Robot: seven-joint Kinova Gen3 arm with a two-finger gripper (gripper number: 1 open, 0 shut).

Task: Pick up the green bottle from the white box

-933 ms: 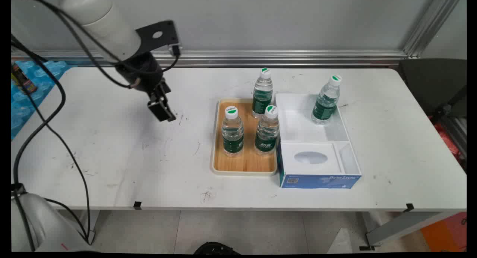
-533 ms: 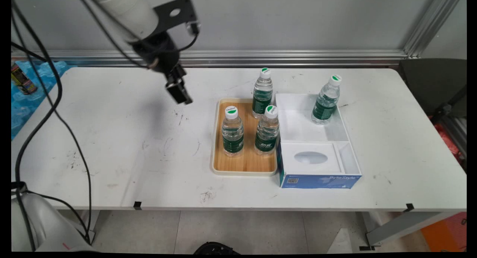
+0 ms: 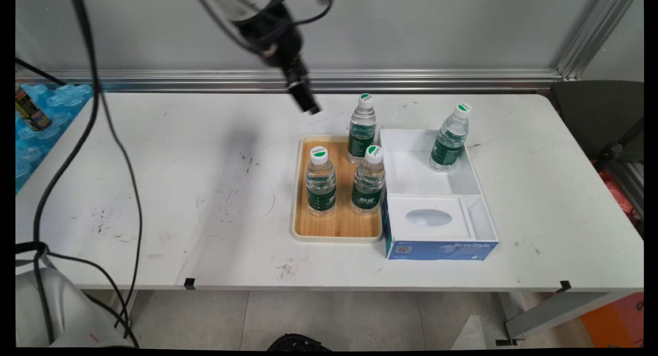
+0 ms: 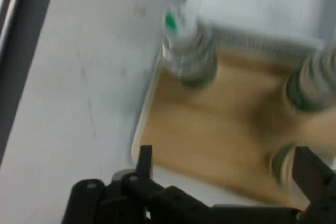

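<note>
My black gripper (image 3: pixel 310 108) hangs in the air above the table's far side, just left of the rearmost water bottle (image 3: pixel 362 129), and holds nothing. In the hand view its fingers (image 4: pixel 144 161) stand wide apart, so the gripper (image 4: pixel 226 163) is open over the wooden tray (image 4: pixel 210 129). The tray (image 3: pixel 339 230) carries three green-labelled bottles: the rear one, a front left one (image 3: pixel 321 183) and a front right one (image 3: pixel 369 181). The hand view, blurred, shows one bottle (image 4: pixel 188 51) at the tray's far corner and another (image 4: pixel 312 85) at the right.
A white box with a blue front (image 3: pixel 437 248) touches the tray's right side, with a fourth bottle (image 3: pixel 449 138) standing in its rear compartment. Blue wrap and a can (image 3: pixel 28 109) lie off the table's left end. A dark chair (image 3: pixel 596 119) is at the right.
The gripper has risen and swung to the right, from over the table's left-middle to just beside the rear bottle. The bottles, tray and box have not moved.
</note>
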